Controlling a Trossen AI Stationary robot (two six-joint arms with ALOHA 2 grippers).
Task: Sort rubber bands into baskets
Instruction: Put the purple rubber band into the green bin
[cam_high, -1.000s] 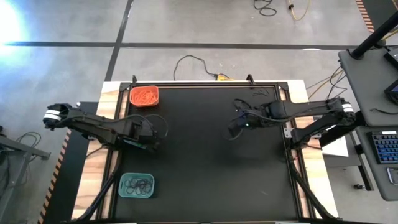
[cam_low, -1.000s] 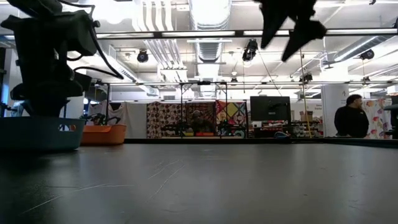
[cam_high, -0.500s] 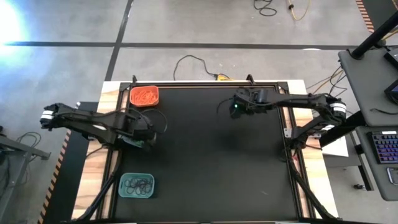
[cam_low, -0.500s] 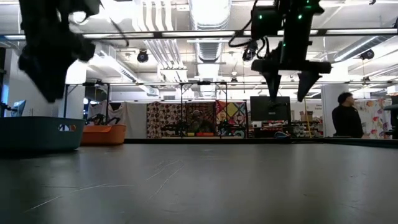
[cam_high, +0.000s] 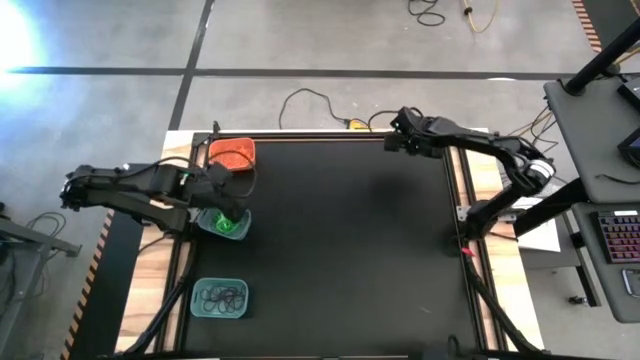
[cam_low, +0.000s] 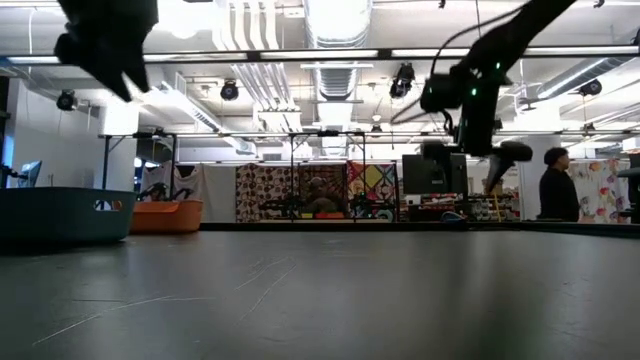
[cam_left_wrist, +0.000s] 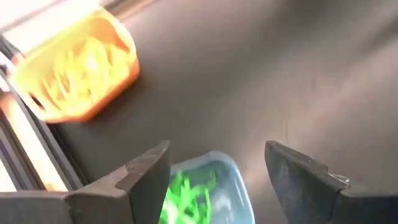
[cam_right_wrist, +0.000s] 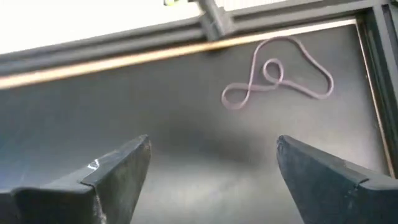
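Note:
My left gripper (cam_high: 226, 202) (cam_left_wrist: 217, 168) hangs open above a teal basket (cam_high: 240, 230) (cam_left_wrist: 233, 180) that holds bright green rubber bands (cam_left_wrist: 186, 193). Farther back stands the orange basket (cam_high: 232, 153) (cam_left_wrist: 74, 68) with orange bands, and near the front a second teal basket (cam_high: 220, 298) with black bands. At the table's far edge my right gripper (cam_high: 392, 143) (cam_right_wrist: 214, 168) is open and tilted down. A thin greyish rubber band (cam_right_wrist: 277, 74), twisted into loops, lies flat on the black mat just beyond its fingers.
All three baskets stand along the left edge of the black mat (cam_high: 340, 250). A metal frame rail (cam_right_wrist: 186, 43) runs along the far edge, just behind the loose band. Cables lie on the floor beyond. In the low view a person (cam_low: 557, 185) stands in the room behind.
My left gripper has risen straight up out of the teal basket, and the green bands now show beneath it. My right gripper has swung from mid-table toward the far edge and come lower, turning as it went.

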